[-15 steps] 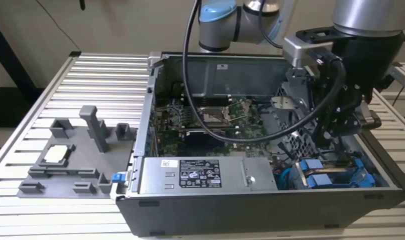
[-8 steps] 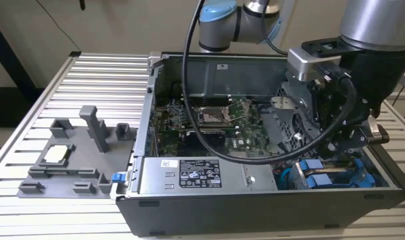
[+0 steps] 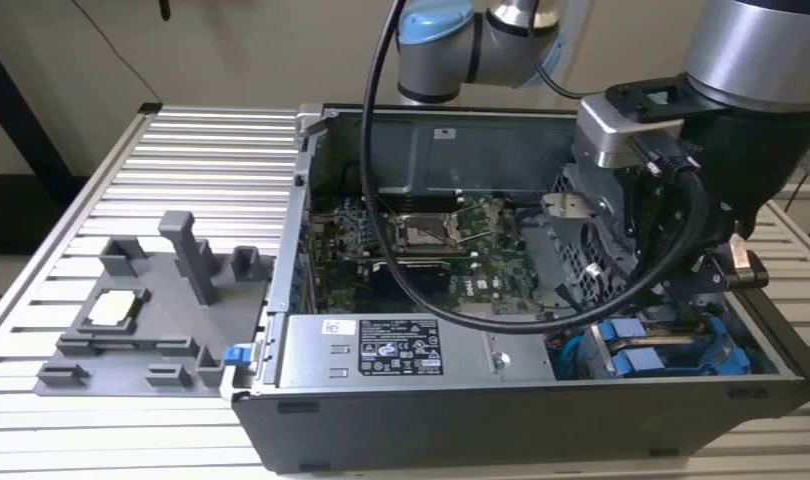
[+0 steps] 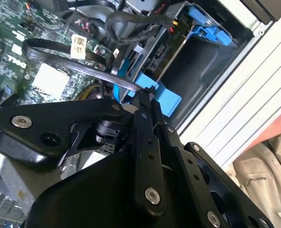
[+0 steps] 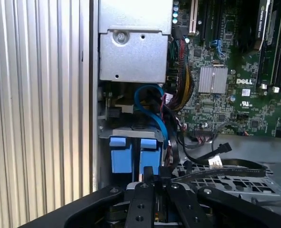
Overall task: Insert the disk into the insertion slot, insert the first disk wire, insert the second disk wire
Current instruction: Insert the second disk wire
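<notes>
While the disk (image 3: 645,358) is sitting in the insertion slot (image 3: 672,345) at the case's near right corner, the clenched tool (image 5: 152,183) is hovering over its blue tabs, needing straight alignment.

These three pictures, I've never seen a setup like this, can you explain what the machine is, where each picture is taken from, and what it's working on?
It is a robot arm working inside an open computer case that lies on a ribbed metal table.

The exterior view looks at the whole scene from a camera off the arm. Both wrist views come from cameras riding on the arm, looking past its black gripper into the case.

Inside you can see the green circuit board, the silver labelled power-supply box and the disk with its bright blue tabs, already sitting in the insertion slot at the case's corner. The gripper's tips are close to those blue tabs, near a blue cable.

On the table, toward the exterior view's left, lies a grey plastic holder tray.
</notes>
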{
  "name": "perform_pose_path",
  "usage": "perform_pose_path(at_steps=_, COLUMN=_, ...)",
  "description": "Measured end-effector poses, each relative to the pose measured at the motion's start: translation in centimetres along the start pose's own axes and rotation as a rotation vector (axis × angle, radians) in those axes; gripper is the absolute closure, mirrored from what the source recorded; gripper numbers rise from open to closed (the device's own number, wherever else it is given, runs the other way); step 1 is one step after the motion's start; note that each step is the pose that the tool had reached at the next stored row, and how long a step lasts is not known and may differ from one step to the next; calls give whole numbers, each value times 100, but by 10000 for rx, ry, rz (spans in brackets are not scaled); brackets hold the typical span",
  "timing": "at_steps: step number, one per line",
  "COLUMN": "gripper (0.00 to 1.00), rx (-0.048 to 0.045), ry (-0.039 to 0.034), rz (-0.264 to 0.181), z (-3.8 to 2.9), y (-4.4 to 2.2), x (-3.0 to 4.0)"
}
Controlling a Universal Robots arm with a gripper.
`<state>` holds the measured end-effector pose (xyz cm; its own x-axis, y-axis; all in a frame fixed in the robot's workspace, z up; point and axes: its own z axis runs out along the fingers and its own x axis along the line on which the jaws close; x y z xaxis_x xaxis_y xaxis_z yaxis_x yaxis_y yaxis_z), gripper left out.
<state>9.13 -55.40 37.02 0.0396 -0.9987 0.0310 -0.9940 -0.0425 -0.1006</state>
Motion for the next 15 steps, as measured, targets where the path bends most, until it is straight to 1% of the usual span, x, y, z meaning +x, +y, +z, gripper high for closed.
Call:
perform_pose_path(at_steps=2, gripper=84, rx=6, ry=-153, rz=16, z=10, y=-5, x=18)
perform_pose_path(at_steps=3, gripper=84, rx=-7, ry=-192, rz=20, z=12, y=-12, x=30)
perform_pose_path(at_steps=4, gripper=84, rx=-97, ry=-202, rz=19, z=13, y=-23, x=42)
perform_pose_path(at_steps=7, gripper=84, rx=-437, ry=-227, rz=14, z=19, y=-61, x=72)
perform_pose_path(at_steps=9, gripper=84, rx=-633, ry=-248, rz=12, z=24, y=-90, x=92)
perform_pose_path(at_steps=10, gripper=84, rx=-716, ry=-263, rz=12, z=27, y=-106, x=101)
perform_pose_path(at_steps=11, gripper=84, rx=-783, ry=-283, rz=12, z=32, y=-124, x=110)
perform_pose_path(at_steps=12, gripper=84, rx=-821, ry=-319, rz=14, z=35, y=-142, x=118)
perform_pose_path(at_steps=14, gripper=84, rx=-845, ry=-413, rz=18, z=40, y=-169, x=123)
perform_pose_path(at_steps=15, gripper=84, rx=-851, ry=-476, rz=23, z=43, y=-185, x=127)
